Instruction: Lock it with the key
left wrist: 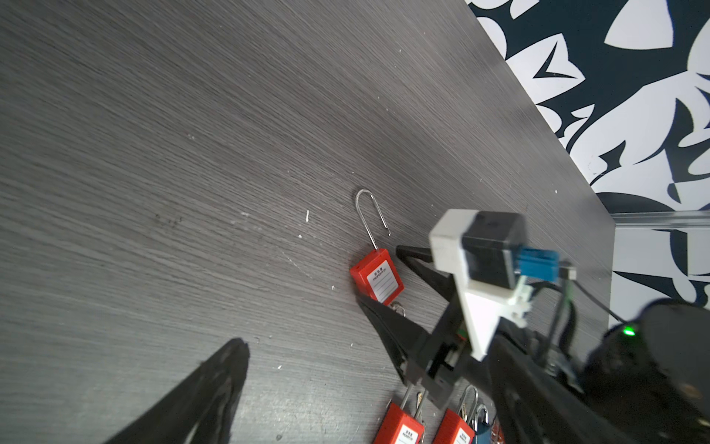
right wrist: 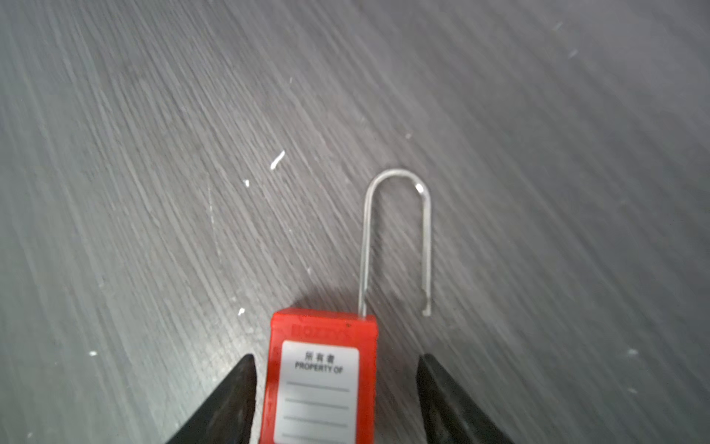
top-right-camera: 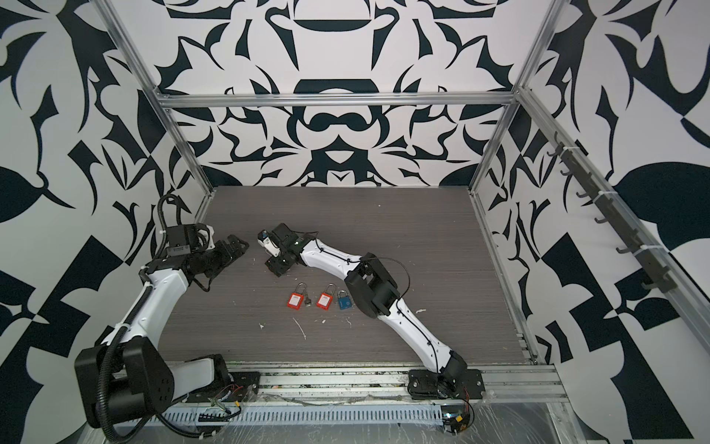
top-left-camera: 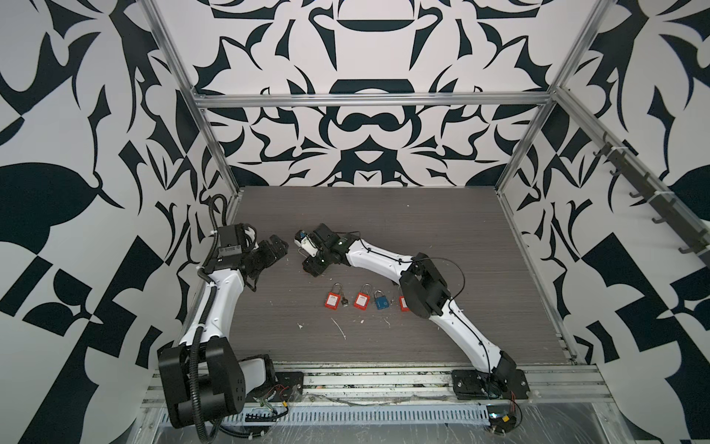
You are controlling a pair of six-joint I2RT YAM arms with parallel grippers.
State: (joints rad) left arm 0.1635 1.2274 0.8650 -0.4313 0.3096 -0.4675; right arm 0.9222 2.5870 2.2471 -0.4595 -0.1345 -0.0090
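Observation:
A red padlock [right wrist: 320, 384] with a white label lies flat on the dark table [right wrist: 153, 153]. Its long shackle [right wrist: 397, 175] is open, the free end hanging beside the body. My right gripper [right wrist: 334, 357] is open and straddles the padlock body; one finger sits close to it, the other stands well off. In the left wrist view the same padlock [left wrist: 378, 278] shows a silver piece [left wrist: 397, 308] at its bottom end, perhaps the key. My left gripper [top-left-camera: 278, 246] is open and empty, just left of the right gripper [top-left-camera: 307, 255]. In both top views the gripper hides the padlock.
Nearer the front lies a row of padlocks: a red one [top-left-camera: 332, 300], another red one [top-left-camera: 362, 300], a blue one [top-left-camera: 381, 303] and one more red one [top-left-camera: 403, 303] half behind the right arm. A small dark key [top-left-camera: 344, 303] lies beside the leftmost one.

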